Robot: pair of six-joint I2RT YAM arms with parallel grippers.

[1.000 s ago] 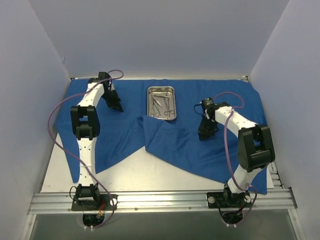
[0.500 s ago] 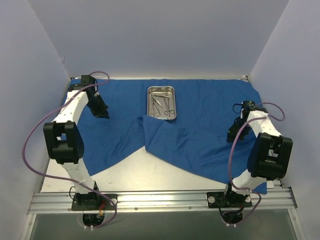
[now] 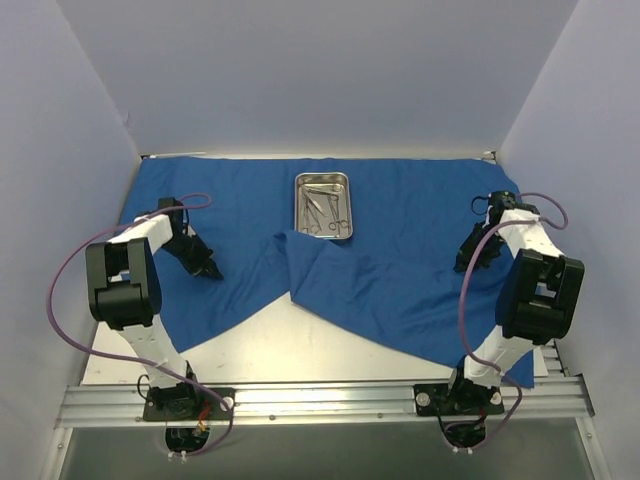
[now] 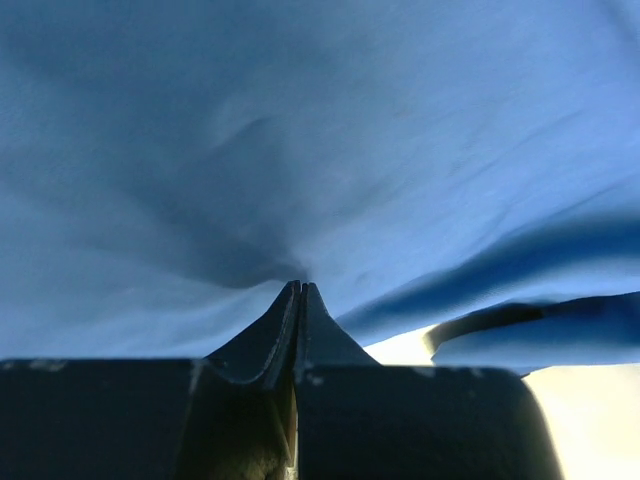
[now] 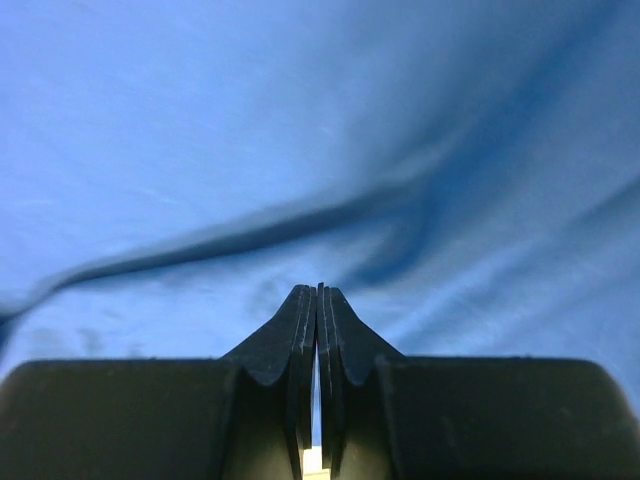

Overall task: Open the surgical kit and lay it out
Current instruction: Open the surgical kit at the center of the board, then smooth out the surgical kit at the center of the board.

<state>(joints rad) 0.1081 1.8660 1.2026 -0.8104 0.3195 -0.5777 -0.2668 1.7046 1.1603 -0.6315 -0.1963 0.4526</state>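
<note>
Find the steel tray (image 3: 298,200) at upper centre of the overhead view, holding the small ring-handled instruments (image 3: 325,210) and sitting on the royal-blue cloth wrap (image 3: 400,200), already opened across most of the table (image 3: 300,345). Note the loose flap (image 3: 320,270) doubled over just below the tray, near or touching its lower end, and the slanting lower hem baring a wedge of table at lower centre. Read the step in hand as flattening the wrap outward. See the left gripper (image 3: 208,268) down on the cloth at centre left, clenched tight, with creases gathering at its tips in the left wrist view; cannot tell whether nipping a thin fold or only pressing on it. See the right gripper (image 3: 468,262) at centre right, likewise clamped together, low over rippled cloth and grasping nothing visible. To do this well, probably draw both tips apart evenly, with light pressure, to avoid tugging the tray sideways or tipping the instruments out. Then, most likely, take the doubled flap by a corner and pull it toward the bottom of the frame, away from the tray. Mind the edges: left wall (image 3: 60,200) close beside the left arm, right wall (image 3: 590,150) close beside the right, little outward travel left on either side. Count on more open room at lower centre, between the hem and the rail (image 3: 320,400). Watch the cloth at lower right, already draped over the table's edge and prone to sliding.
</note>
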